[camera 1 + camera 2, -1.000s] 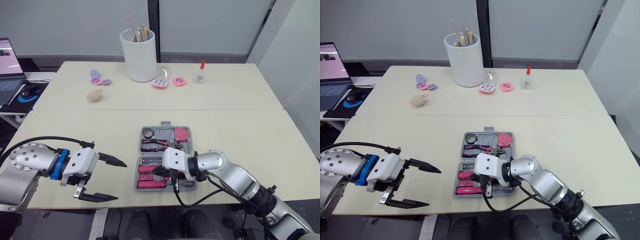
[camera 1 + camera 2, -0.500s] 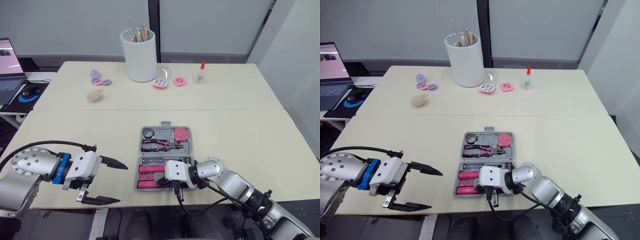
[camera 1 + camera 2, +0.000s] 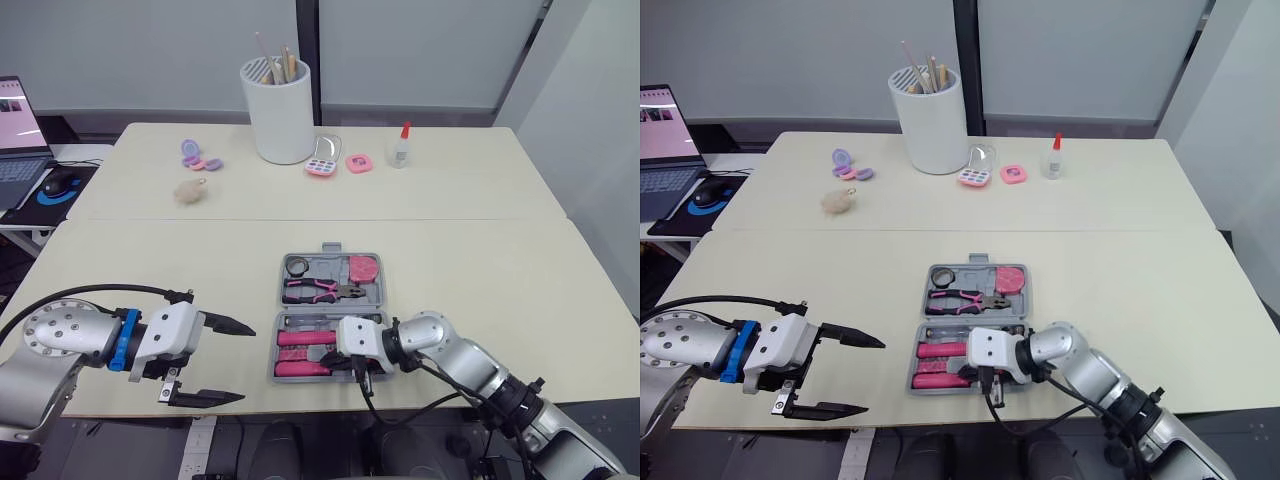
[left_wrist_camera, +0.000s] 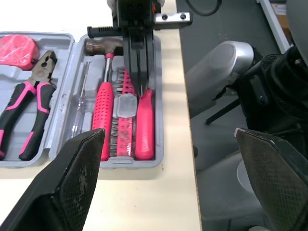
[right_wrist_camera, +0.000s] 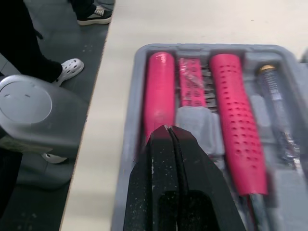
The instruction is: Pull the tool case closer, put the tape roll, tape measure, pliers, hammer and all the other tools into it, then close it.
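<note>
The grey tool case (image 3: 381, 287) lies open near the table's front edge. Its far half holds a black tape roll (image 3: 297, 266), a pink tape measure (image 3: 362, 269) and pink-handled pliers (image 3: 318, 291). In the near half lie a hammer (image 4: 102, 115) with a pink handle, a second pink handle (image 5: 159, 91) and a strip of bits. My right gripper (image 3: 325, 362) is shut with nothing in it, its tips low over the near half (image 5: 171, 139). My left gripper (image 3: 235, 360) hangs open to the left of the case, above the table near the front edge, one finger (image 4: 79, 168) pointing toward it.
At the back of the far table stand a white cup of brushes (image 3: 277, 110), a glue bottle (image 3: 400, 146), small pink and purple cases (image 3: 322, 166) and a fluffy ball (image 3: 189, 191). A laptop (image 3: 18, 130) and mouse sit far left. Bare tabletop surrounds the case.
My right gripper has drawn back toward the front edge and sunk lower over the case's near half. The left gripper has drifted slightly right and stays open.
</note>
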Controlling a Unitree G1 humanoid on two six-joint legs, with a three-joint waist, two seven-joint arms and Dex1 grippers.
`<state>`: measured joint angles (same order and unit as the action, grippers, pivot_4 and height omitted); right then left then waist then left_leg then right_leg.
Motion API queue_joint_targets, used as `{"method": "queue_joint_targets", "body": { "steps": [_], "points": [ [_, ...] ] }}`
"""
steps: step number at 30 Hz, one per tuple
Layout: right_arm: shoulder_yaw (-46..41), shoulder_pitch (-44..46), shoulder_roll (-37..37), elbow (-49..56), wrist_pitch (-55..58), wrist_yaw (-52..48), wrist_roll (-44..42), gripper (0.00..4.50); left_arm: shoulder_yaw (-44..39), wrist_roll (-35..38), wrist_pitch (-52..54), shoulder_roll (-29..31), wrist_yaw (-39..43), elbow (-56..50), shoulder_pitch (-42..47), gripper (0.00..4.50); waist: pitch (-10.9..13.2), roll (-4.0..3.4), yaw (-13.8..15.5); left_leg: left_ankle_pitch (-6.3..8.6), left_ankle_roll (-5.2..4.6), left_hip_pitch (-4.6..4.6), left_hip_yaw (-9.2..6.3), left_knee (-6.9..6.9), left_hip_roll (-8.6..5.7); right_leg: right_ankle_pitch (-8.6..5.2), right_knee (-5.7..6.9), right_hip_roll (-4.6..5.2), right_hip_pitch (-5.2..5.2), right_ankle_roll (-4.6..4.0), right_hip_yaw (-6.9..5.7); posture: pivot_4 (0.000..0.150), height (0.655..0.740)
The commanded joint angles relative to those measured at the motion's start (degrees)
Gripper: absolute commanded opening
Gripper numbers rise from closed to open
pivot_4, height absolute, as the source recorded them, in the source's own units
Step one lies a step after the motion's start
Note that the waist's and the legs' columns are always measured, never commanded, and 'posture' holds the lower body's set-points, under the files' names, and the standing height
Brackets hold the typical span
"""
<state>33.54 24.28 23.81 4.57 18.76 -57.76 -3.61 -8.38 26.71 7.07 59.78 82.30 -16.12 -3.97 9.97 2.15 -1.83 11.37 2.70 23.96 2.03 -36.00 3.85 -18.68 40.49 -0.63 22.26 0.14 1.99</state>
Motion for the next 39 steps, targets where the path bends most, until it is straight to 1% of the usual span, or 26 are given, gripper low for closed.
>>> {"method": "queue_joint_targets", "body": {
  "steps": [1, 3, 4, 7, 11, 14, 16, 20, 21, 25, 28, 31, 32, 33, 34, 35, 36, 37, 38, 39],
  "points": [
    [-7.4, 3.0, 3.1, 8.7, 4.7, -3.1, -5.7, 0.02, -3.3, 0.6, 0.9, -0.5, -2.9, 0.3, 1.1, 4.5, 0.0, -0.01, 0.0, 0.0, 0.0, 0.0, -0.01, 0.0, 0.01, 0.0, 0.0, 0.01, 0.0, 0.0, -0.01, 0.15, 0.74],
    [-12.2, 3.8, 6.2, 11.8, 7.5, -4.4, -9.1, 0.02, -4.5, 1.1, 1.9, -0.7, -4.5, 1.6, 2.0, 4.5, 0.0, 0.0, 0.1, 0.0, 0.0, 0.02, -0.02, 0.0, 0.07, 0.0, 0.01, 0.04, 0.0, 0.0, -0.02, 0.15, 0.74],
    [-15.6, 3.8, 8.5, 12.9, 8.8, -5.6, -11.5, 0.2, -5.6, 1.3, 2.2, -0.9, -5.3, 2.8, 2.4, 4.5, 0.0, 0.0, 0.1, 0.0, 0.0, 0.0, -0.01, 0.0, 0.15, 0.0, 0.0, 0.06, -0.02, 0.01, -0.02, 0.15, 0.74],
    [-22.2, 3.1, 14.5, 13.2, 9.8, -9.1, -15.9, 0.76, -7.8, 1.4, 3.0, -1.2, -6.9, 5.8, 3.4, 4.5, 0.0, 0.0, 0.2, 0.0, 0.0, 0.0, -0.01, 0.01, 0.11, 0.0, -0.02, 0.15, -0.05, 0.0, -0.04, 0.15, 0.74],
    [-31.9, 0.7, 24.4, 10.0, 9.1, -13.2, -18.8, 1.67, -12.0, 2.5, 6.4, 0.2, -7.4, 11.8, 4.4, 4.5, 0.1, 0.01, 0.2, 0.0, -0.01, 0.01, 0.03, 0.02, -0.04, 0.0, -0.05, 0.2, -0.03, 0.0, -0.02, 0.15, 0.74],
    [-34.2, -0.3, 27.1, 7.5, 8.0, -13.4, -18.8, 2.36, -12.8, 2.1, 7.4, 1.2, -6.5, 14.9, 4.7, 4.5, 0.1, 0.01, 0.0, 0.0, -0.01, 0.0, 0.03, 0.02, -0.06, 0.0, -0.05, 0.2, -0.03, 0.01, -0.03, 0.15, 0.74],
    [-35.5, -2.0, 29.0, 4.8, 5.3, -13.5, -17.0, 2.85, -13.1, 1.2, 6.7, 1.7, -5.8, 16.8, 4.6, 4.5, 0.1, 0.01, -0.2, 0.0, -0.01, -0.05, 0.07, 0.03, -0.04, -0.01, -0.04, 0.16, -0.03, 0.01, 0.0, 0.15, 0.74],
    [-37.5, -4.0, 31.0, 1.4, 2.8, -13.5, -16.6, 4.03, -12.6, -0.7, 4.2, 1.8, -5.7, 20.8, 6.1, 4.5, 0.1, -0.02, -0.1, 0.0, -0.01, -0.04, 0.11, 0.03, -0.03, 0.0, -0.04, 0.16, -0.01, 0.0, 0.04, 0.15, 0.74],
    [-38.0, -4.4, 31.3, 0.9, 2.7, -13.7, -16.8, 4.46, -12.5, -1.3, 3.3, 1.8, -5.7, 21.7, 6.4, 4.5, 0.1, -0.03, -0.1, 0.0, -0.01, -0.04, 0.13, 0.03, -0.04, 0.0, -0.03, 0.17, 0.0, 0.0, 0.05, 0.15, 0.74],
    [-37.8, -4.8, 31.2, -0.3, 1.0, -13.1, -15.7, 4.46, -11.4, -3.0, 0.8, 1.0, -6.3, 24.0, 8.1, 4.5, 0.1, -0.02, -0.1, 0.0, -0.01, -0.05, 0.16, 0.03, -0.01, 0.0, -0.03, 0.19, 0.0, 0.0, 0.09, 0.15, 0.74],
    [-35.8, -5.2, 30.2, -1.0, -1.0, -11.3, -13.0, 4.46, -9.5, -5.1, -0.7, 0.2, -7.4, 25.6, 9.6, 4.5, 0.1, -0.03, 0.0, 0.0, -0.01, -0.05, 0.16, 0.03, -0.01, 0.0, -0.02, 0.2, -0.01, 0.0, 0.09, 0.15, 0.74],
    [-32.2, -5.8, 28.7, -2.5, -6.0, -9.7, -8.5, 4.46, -7.0, -7.4, -2.6, -1.7, -9.3, 26.7, 11.0, 4.5, 0.1, -0.03, 0.0, 0.0, -0.01, -0.05, 0.19, 0.03, -0.02, 0.01, -0.02, 0.2, -0.01, 0.01, 0.12, 0.15, 0.74],
    [-31.2, -5.7, 27.8, -3.2, -6.9, -8.8, -7.2, 4.18, -6.0, -8.4, -3.8, -2.5, -10.0, 27.2, 11.5, 4.5, 0.1, -0.03, 0.0, 0.0, -0.01, -0.05, 0.2, 0.02, -0.03, 0.01, -0.02, 0.2, -0.01, 0.01, 0.12, 0.15, 0.74],
    [-30.2, -5.4, 27.0, -3.9, -7.9, -7.8, -6.0, 4.08, -5.2, -9.3, -4.6, -3.2, -10.6, 27.5, 11.8, 4.32, 0.1, -0.02, -0.1, 0.0, -0.01, -0.04, 0.22, 0.02, -0.05, 0.01, -0.02, 0.2, 0.0, 0.01, 0.13, 0.15, 0.74],
    [-29.3, -5.0, 26.3, -4.6, -8.7, -7.3, -5.0, 3.86, -4.4, -10.0, -5.3, -3.9, -11.2, 27.8, 12.1, 4.12, 0.1, -0.02, -0.1, 0.0, -0.01, -0.04, 0.22, 0.02, -0.05, 0.02, 0.01, 0.19, 0.01, 0.0, 0.14, 0.15, 0.74],
    [-28.3, -4.7, 25.5, -5.3, -9.5, -6.8, -3.9, 3.52, -3.5, -10.6, -5.6, -4.5, -11.5, 27.9, 12.3, 3.94, 0.1, -0.02, 0.0, 0.0, -0.01, -0.04, 0.23, 0.02, -0.06, 0.02, 0.02, 0.18, 0.01, 0.0, 0.16, 0.15, 0.74],
    [-27.5, -4.2, 24.8, -5.8, -9.9, -6.4, -3.2, 3.23, -2.7, -11.2, -5.8, -5.1, -12.0, 28.0, 12.6, 3.68, 0.1, -0.02, 0.0, 0.0, 0.0, -0.03, 0.23, 0.01, -0.07, 0.02, 0.05, 0.18, 0.03, -0.01, 0.15, 0.15, 0.74],
    [-26.7, -3.6, 23.7, -6.5, -10.1, -5.8, -2.4, 2.81, -1.8, -12.0, -6.0, -5.8, -12.7, 28.1, 13.0, 3.28, 0.1, -0.02, 0.0, 0.0, 0.0, -0.05, 0.25, 0.01, -0.08, 0.03, 0.06, 0.18, 0.03, -0.02, 0.17, 0.15, 0.74],
    [-26.1, -3.0, 22.9, -7.1, -10.2, -5.3, -1.9, 2.52, -1.0, -12.5, -6.0, -6.2, -13.0, 28.2, 13.2, 3.0, 0.1, -0.02, 0.0, 0.0, 0.0, -0.04, 0.25, 0.01, -0.08, 0.03, 0.07, 0.18, 0.03, -0.02, 0.18, 0.15, 0.74],
    [-25.1, -2.6, 22.3, -7.7, -11.0, -5.0, -0.8, 2.23, -0.2, -13.1, -6.1, -6.8, -13.6, 28.3, 13.5, 2.6, 0.1, -0.02, -0.1, 0.0, 0.0, -0.05, 0.26, 0.0, -0.09, 0.04, 0.09, 0.17, 0.03, -0.03, 0.18, 0.15, 0.74]
  ]
}}
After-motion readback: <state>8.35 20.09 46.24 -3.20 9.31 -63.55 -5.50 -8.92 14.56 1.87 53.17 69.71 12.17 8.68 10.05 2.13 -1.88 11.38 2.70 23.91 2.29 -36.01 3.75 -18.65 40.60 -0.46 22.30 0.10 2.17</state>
